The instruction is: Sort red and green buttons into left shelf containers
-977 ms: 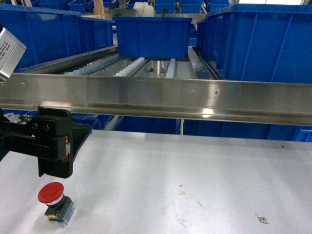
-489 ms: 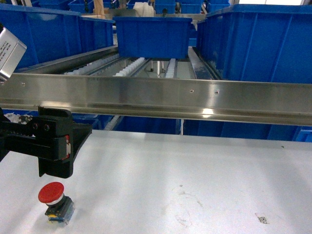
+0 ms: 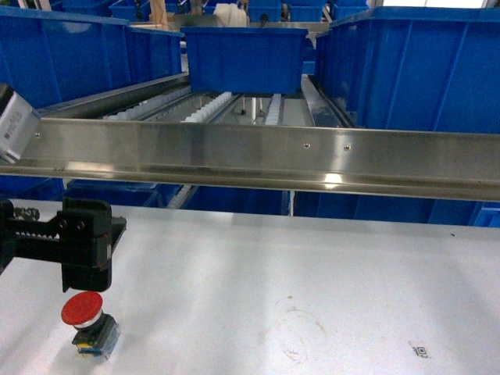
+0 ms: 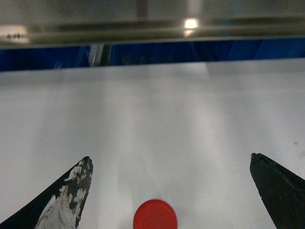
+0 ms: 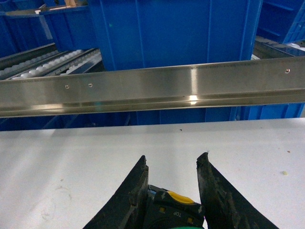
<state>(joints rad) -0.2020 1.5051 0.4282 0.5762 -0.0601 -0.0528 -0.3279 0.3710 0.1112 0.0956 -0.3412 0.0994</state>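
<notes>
Red button (image 3: 82,309): you are seeing it sitting upright on the white bench (image 3: 312,266) at the near left, red cap over a black-and-clear body; in the left wrist view its cap (image 4: 155,215) is showing at the bottom edge, between the two fingers.
Left pincer (image 3: 92,262): it is hanging just above and slightly behind the red button, fingers spread wide and holding nothing; in the left wrist view the fingertips (image 4: 78,183) are standing well apart on either side of the cap.
Right pincer (image 5: 171,179): out of the head view; in its own wrist view the fingers are closed on a black body marked TOP with a yellow part and a sliver of green below (image 5: 176,210), and you cannot tell whether this is the green button.
Blue bins (image 3: 70,55): they are standing on the roller shelf (image 3: 226,105) at the far side, left, centre and right.
Steel rail (image 3: 273,156): it is running across between bench and shelf.
</notes>
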